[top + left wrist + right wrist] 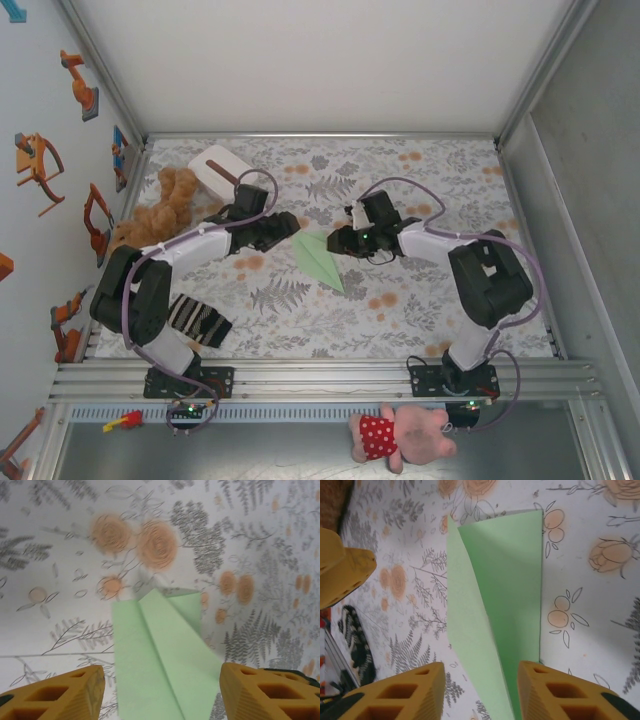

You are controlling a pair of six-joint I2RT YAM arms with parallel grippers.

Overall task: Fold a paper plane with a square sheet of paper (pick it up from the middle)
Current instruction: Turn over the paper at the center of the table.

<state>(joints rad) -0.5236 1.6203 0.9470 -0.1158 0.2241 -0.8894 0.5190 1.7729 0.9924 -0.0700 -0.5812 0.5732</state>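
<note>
Where the plane [318, 260] lies flat on the tabletop [400, 180] between the arms, we see its nose cut off by each wrist view's lower edge. The left end effector [162, 680] gapes wide astride it. The right end effector [480, 680] stands open but narrower, one finger [555, 690] overlapping its edge; we cannot tell whether they touch.

Pale green folded paper plane [160, 655], a pointed dart with a long centre fold, lying on a white tablecloth [60, 555] printed with grey ferns and orange flowers. The left gripper [162, 695] has its orange-yellow ribbed fingers [65, 695] spread wide at the lower corners, with the plane between them.
</note>
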